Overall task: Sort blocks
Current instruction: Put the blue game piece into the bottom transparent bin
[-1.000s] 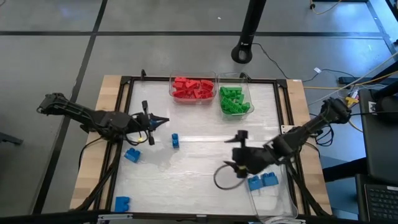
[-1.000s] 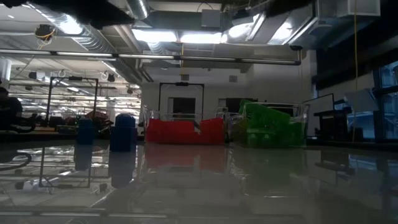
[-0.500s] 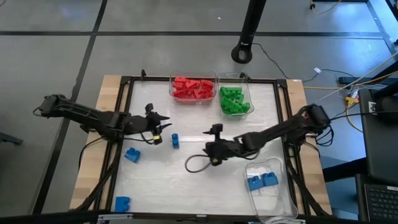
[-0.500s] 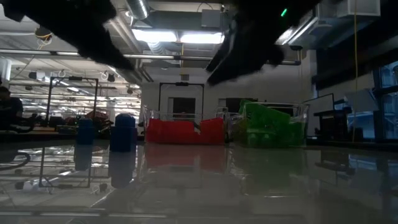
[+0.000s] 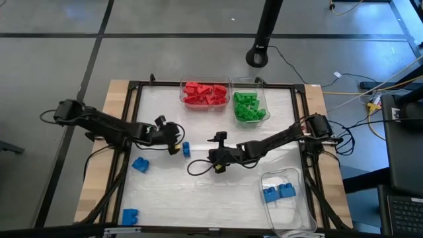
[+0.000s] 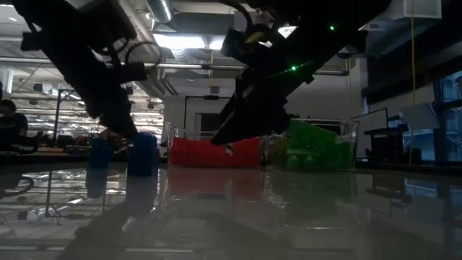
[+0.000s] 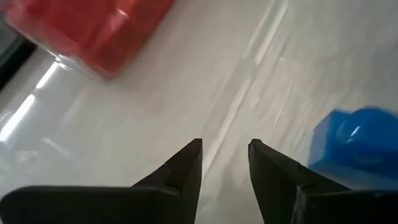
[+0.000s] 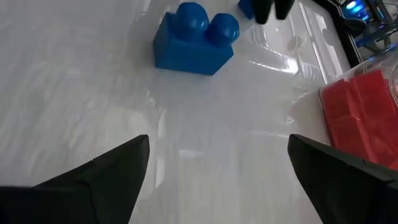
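Note:
A blue two-stud block (image 5: 186,149) lies flat on the white table between my two grippers. My left gripper (image 5: 176,144) is just left of it, fingers narrowly open (image 7: 225,144), and the block (image 7: 356,144) sits off to one side of the fingertips. My right gripper (image 5: 211,154) is to the block's right, wide open (image 8: 217,140) and pointing at the block (image 8: 193,40). Two more blue blocks (image 5: 140,164) (image 5: 129,215) lie near the table's left edge. Neither gripper touches a block.
Clear bins stand at the far edge, one holding red blocks (image 5: 205,94) and one holding green blocks (image 5: 250,106). A third clear bin (image 5: 294,206) at the near right holds two blue blocks (image 5: 279,192). A black frame (image 5: 132,119) borders the table. A cable (image 5: 195,168) loops below the right gripper.
My right gripper has swept from beside the blue-block bin at the near right toward the table's left and slightly far, arriving close to the middle blue block. My left gripper has moved a little to the right, toward the same block. No block has moved.

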Tool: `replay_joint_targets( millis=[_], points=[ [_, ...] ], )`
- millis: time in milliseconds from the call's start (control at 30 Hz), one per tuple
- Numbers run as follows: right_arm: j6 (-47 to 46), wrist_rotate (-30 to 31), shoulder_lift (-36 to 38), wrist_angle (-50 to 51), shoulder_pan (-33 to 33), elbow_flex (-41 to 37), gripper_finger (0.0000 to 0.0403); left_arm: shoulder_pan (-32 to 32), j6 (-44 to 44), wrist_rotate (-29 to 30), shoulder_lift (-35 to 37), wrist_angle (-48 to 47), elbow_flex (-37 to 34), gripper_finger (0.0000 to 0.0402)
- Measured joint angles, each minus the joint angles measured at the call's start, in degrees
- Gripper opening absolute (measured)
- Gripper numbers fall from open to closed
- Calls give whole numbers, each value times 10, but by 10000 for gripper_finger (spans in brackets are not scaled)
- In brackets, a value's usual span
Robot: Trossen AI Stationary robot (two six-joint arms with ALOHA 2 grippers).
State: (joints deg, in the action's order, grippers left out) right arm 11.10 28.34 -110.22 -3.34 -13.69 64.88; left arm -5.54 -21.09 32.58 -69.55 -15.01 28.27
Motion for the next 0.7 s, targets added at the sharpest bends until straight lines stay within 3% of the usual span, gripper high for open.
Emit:
replay_joint_targets(
  millis=[267,333,533,700],
  points=[
    [12,6,0,-6,0,0,381,-4,-6,-22,-106,59,0,117],
    [12,6,0,-6,0,0,381,-10,-7,-47,-135,97,0,117],
    [13,7,0,-12,-1,0,381,-37,59,-44,-217,264,0,116],
    [13,5,0,-13,-1,0,381,-59,102,-80,-244,371,0,116]
  ],
)
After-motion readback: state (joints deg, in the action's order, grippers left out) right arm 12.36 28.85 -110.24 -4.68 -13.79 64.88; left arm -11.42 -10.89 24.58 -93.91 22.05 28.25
